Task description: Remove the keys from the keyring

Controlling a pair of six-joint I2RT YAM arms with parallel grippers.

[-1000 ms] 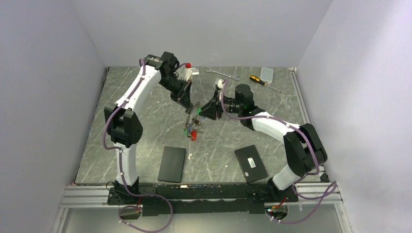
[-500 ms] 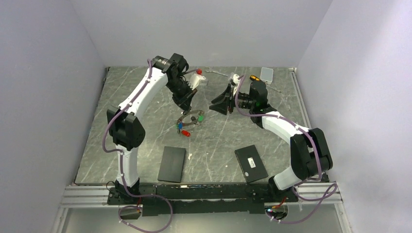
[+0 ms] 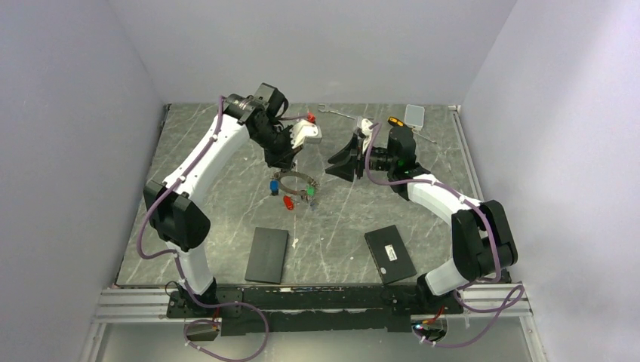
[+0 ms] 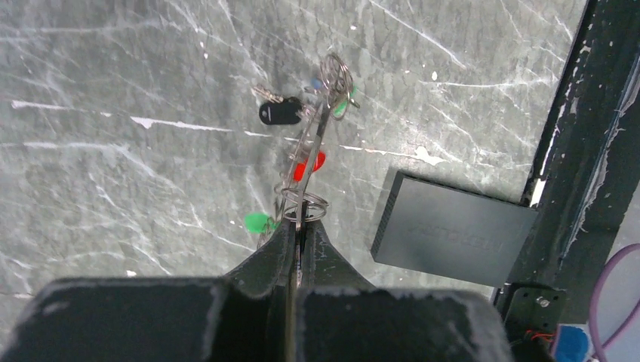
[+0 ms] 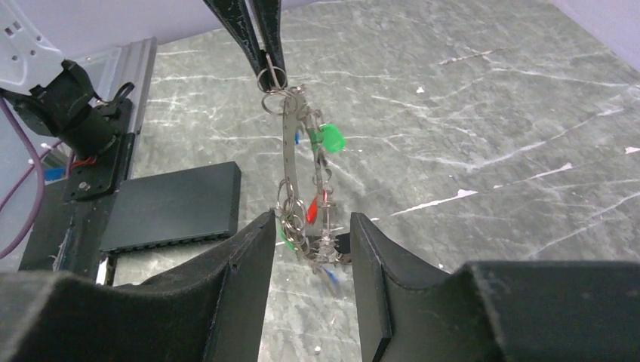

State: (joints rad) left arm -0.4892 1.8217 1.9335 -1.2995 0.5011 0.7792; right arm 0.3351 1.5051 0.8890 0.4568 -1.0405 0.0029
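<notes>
The keyring (image 3: pixel 300 177) hangs over the middle of the table from my left gripper (image 3: pixel 290 166), which is shut on its upper rim. The left wrist view shows the ring (image 4: pixel 313 143) edge-on beyond the shut left gripper (image 4: pixel 300 224), its keys (image 4: pixel 280 113) tagged black, red and green. My right gripper (image 3: pixel 335 164) is open, just right of the ring and apart from it. Through the right wrist view, the ring (image 5: pixel 290 151) dangles beyond the open right gripper (image 5: pixel 309 224), a green-tagged key (image 5: pixel 330 139) at its side. Nothing sits between the right fingers.
Two flat black boxes (image 3: pixel 267 255) (image 3: pixel 390 254) lie near the front edge; one shows as a box (image 4: pixel 453 230) in the left wrist view. A silver wrench (image 3: pixel 343 113), a screwdriver (image 3: pixel 400 124) and a small clear case (image 3: pixel 413 115) lie at the back.
My right gripper drew back from the ring to the right and opened a little wider. The left arm turned its wrist and shifted, swinging the hanging ring flatter under it.
</notes>
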